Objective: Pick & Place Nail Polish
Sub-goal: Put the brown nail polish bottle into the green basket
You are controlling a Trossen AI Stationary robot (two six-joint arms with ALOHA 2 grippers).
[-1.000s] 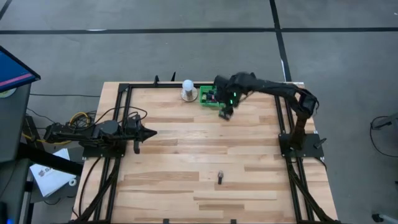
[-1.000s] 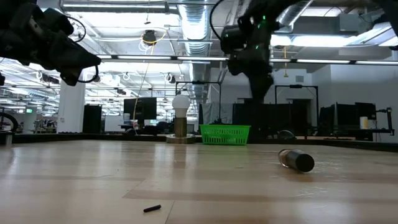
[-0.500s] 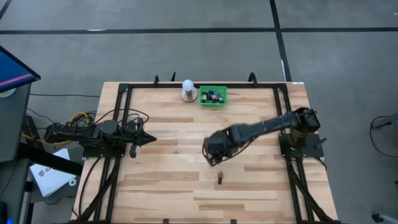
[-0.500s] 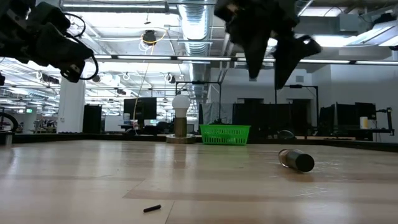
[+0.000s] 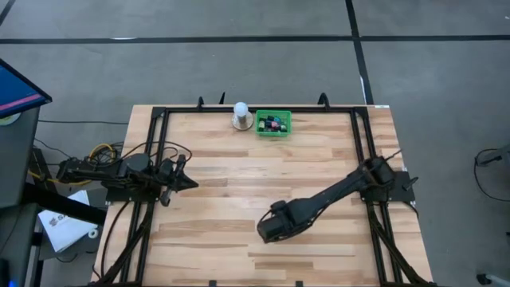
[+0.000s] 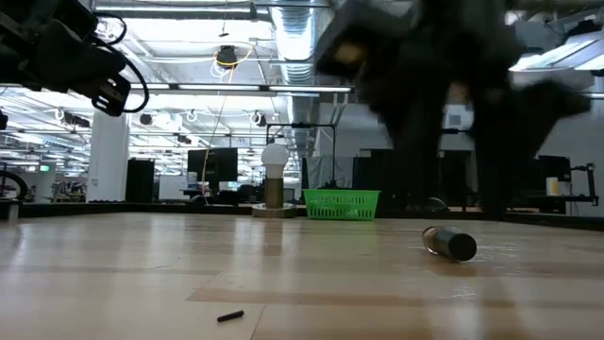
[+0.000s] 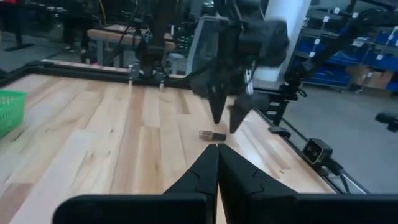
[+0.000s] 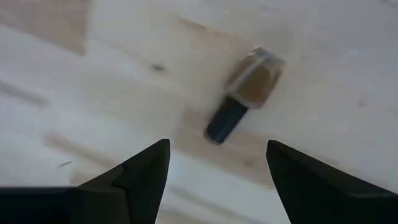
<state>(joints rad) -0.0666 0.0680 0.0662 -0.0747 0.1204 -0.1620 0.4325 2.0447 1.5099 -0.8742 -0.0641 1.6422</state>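
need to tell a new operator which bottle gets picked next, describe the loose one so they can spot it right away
Start at the wooden table and find the green tray of bottles at its far edge. Cross to the near side, below the right end effector, open. The nail polish bottle lies there on its side, alone on bare wood: amber-brown body, dark cap.

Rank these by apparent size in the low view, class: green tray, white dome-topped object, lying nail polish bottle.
1. Green tray
2. White dome-topped object
3. Nail polish bottle, smallest, though it lies nearer the camera, which inflates it.
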